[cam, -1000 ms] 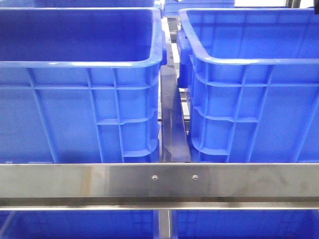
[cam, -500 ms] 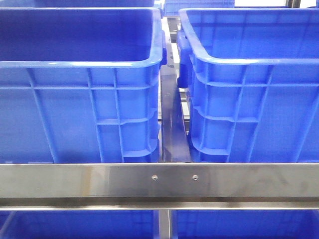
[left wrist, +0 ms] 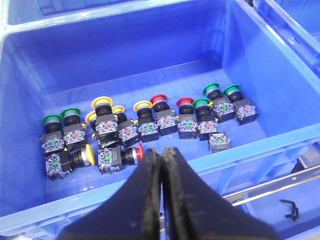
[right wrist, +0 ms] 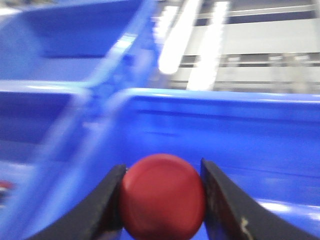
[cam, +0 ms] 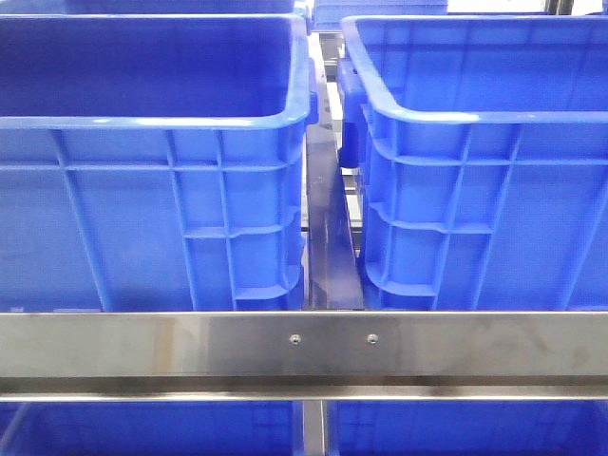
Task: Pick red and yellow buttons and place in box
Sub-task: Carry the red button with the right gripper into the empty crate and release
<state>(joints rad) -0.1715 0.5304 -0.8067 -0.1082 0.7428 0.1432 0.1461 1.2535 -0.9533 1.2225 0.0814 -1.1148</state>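
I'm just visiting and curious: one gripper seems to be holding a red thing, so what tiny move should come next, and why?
Probably carry on over the blue crate and then let go. The right gripper is shut on the red button, with blue crate wall behind it, though the picture is too blurred to show how far above the crate it is.

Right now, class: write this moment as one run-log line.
right end effector: shut on red button | left end effector: shut, empty, over crate of buttons | yellow button: not yet picked

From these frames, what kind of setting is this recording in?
Probably an industrial parts-sorting or kitting station: large blue crates sit on a steel rack rail, and one crate holds loose panel push-button switches. The right gripper holds a red button.
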